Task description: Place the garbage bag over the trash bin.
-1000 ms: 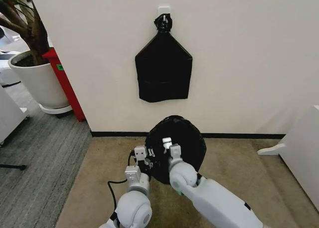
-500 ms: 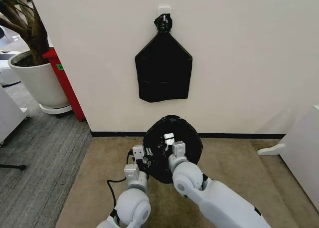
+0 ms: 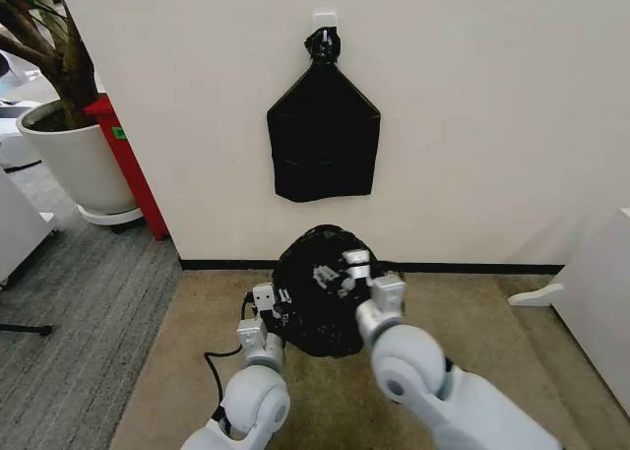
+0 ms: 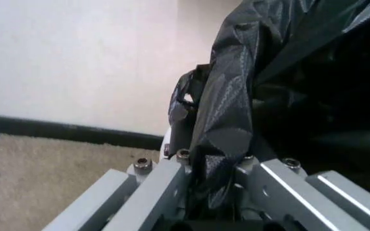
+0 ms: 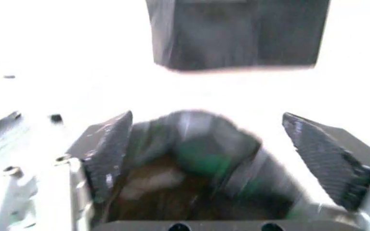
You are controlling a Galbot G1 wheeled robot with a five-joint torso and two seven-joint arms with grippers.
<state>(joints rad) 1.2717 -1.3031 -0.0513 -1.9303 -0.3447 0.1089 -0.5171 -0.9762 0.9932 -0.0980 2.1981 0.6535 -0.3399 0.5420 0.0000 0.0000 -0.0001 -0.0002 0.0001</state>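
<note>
The garbage bag (image 3: 317,307) is a rumpled, glossy black mound on the beige carpet close to the wall. It covers the trash bin, which is hidden beneath it. My left gripper (image 3: 264,310) is at the bag's left edge. In the left wrist view a fold of the black plastic (image 4: 220,144) runs down between its fingers, which are shut on it. My right gripper (image 3: 360,269) hovers over the bag's upper right part. In the right wrist view its fingers (image 5: 111,149) stand wide apart, open, with nothing held.
A flat black bag bundle (image 3: 323,140) hangs from a hook on the white wall directly behind. A large white planter (image 3: 74,160) and a red panel (image 3: 128,169) stand at the left. White furniture (image 3: 600,302) lies at the right. Carpet surrounds the bag.
My right gripper has moved right and up, off the bag's middle. The bag has bunched up and shifted slightly left. The left gripper keeps its hold.
</note>
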